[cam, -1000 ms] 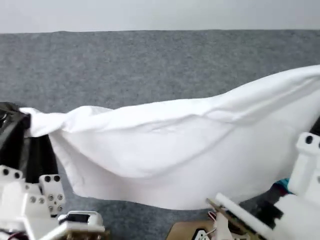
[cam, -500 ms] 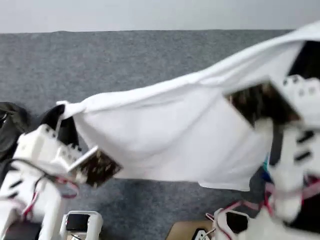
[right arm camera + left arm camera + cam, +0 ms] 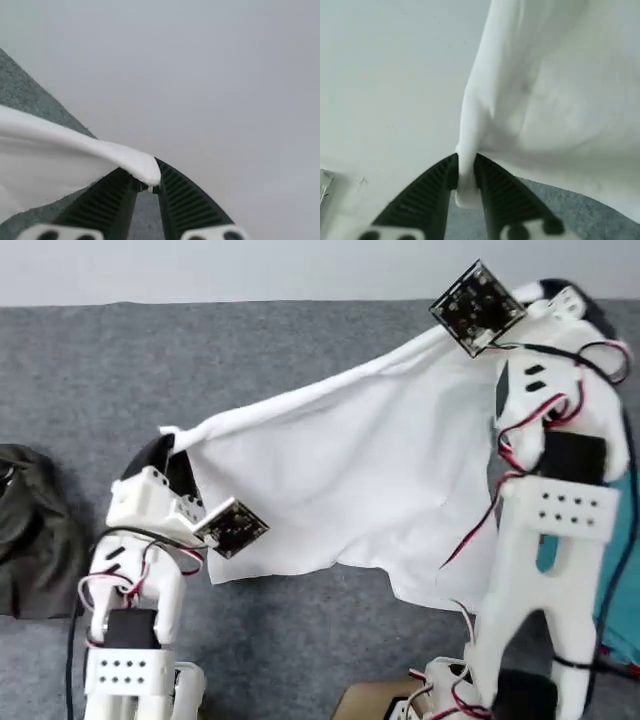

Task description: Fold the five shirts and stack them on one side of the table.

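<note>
A wide white cloth shirt [image 3: 350, 490] hangs stretched from lower left to upper right, the left gripper [image 3: 466, 172] and right gripper [image 3: 148, 184] each clamping one end.

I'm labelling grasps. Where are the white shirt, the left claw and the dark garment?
white shirt [image 3: 350, 480], high view, middle of the stretched cloth.
left claw [image 3: 466, 164], left wrist view, midway between its fingertips, where cloth is pinched.
dark garment [image 3: 35, 530], high view, centre of the crumpled heap.
</note>
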Controlling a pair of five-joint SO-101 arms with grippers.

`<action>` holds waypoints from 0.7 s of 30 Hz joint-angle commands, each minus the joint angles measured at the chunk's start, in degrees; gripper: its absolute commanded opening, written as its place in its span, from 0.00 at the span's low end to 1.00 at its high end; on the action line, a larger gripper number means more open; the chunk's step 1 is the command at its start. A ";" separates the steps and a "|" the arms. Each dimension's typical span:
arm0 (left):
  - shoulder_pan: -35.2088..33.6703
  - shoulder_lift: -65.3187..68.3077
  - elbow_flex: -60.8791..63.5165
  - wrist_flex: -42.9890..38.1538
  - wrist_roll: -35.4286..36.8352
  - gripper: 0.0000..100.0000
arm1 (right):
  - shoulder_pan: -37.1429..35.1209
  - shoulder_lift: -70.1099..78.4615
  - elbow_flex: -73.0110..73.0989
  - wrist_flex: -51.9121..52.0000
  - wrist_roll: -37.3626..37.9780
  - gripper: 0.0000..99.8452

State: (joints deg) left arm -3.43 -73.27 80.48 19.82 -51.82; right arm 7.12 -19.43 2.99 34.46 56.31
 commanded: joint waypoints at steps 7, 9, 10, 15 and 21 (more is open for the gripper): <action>0.09 -0.18 -2.51 -4.40 1.58 0.00 | -2.95 1.63 3.34 -7.34 0.26 0.01; 0.09 2.11 -7.87 -2.02 3.60 0.00 | -3.30 1.71 3.34 -7.34 0.26 0.01; 0.09 4.40 -11.47 0.70 3.96 0.00 | -3.56 1.71 3.34 -7.43 0.26 0.01; 0.00 22.68 -30.81 11.43 10.11 0.00 | -4.79 1.71 3.25 -7.43 0.35 0.01; 0.88 44.04 -45.41 14.07 12.04 0.00 | -5.05 4.26 3.25 -9.01 0.35 0.01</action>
State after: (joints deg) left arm -3.16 -38.11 42.59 33.54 -40.66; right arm 2.64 -16.09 6.95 27.78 56.22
